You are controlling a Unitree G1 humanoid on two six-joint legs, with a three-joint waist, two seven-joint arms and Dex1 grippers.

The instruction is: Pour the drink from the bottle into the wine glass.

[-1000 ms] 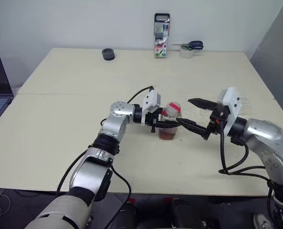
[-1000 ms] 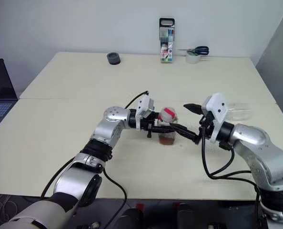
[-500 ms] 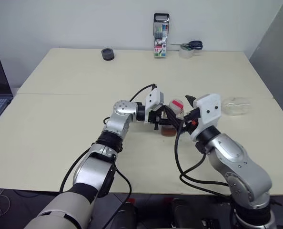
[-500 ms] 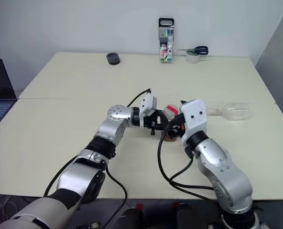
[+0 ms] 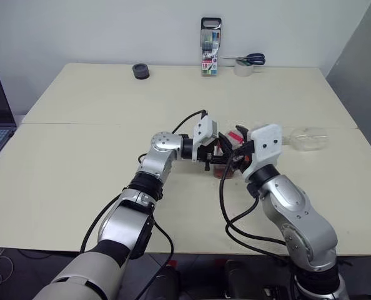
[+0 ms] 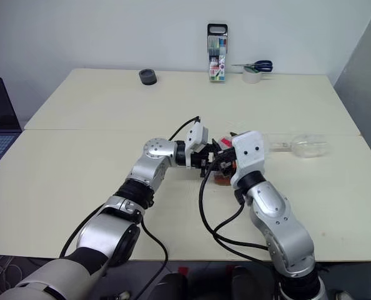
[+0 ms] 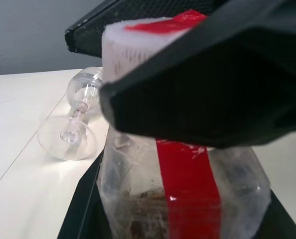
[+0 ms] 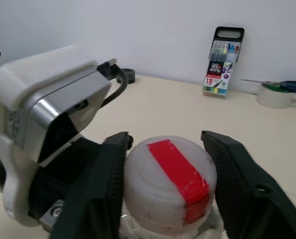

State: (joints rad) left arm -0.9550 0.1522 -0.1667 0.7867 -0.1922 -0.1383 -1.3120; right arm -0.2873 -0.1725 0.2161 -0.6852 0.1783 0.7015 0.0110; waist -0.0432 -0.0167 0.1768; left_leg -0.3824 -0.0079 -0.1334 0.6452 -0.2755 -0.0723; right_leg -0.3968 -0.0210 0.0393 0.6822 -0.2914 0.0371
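I see the bottle (image 7: 183, 199) standing upright near the middle of the counter (image 5: 79, 144), its cap still on, with a shallow layer of reddish-brown drink (image 5: 223, 173) at the bottom. My left end effector (image 5: 215, 159) is clamped on the bottle's body. My right end effector (image 8: 168, 164) sits around the white cap (image 8: 170, 181) with its red strip, one finger on each side, close against it; I cannot tell whether it actually grips. The wine glass (image 5: 303, 138) lies on its side, empty, well apart toward my right. A marker pack (image 5: 211, 46) stands at the far edge.
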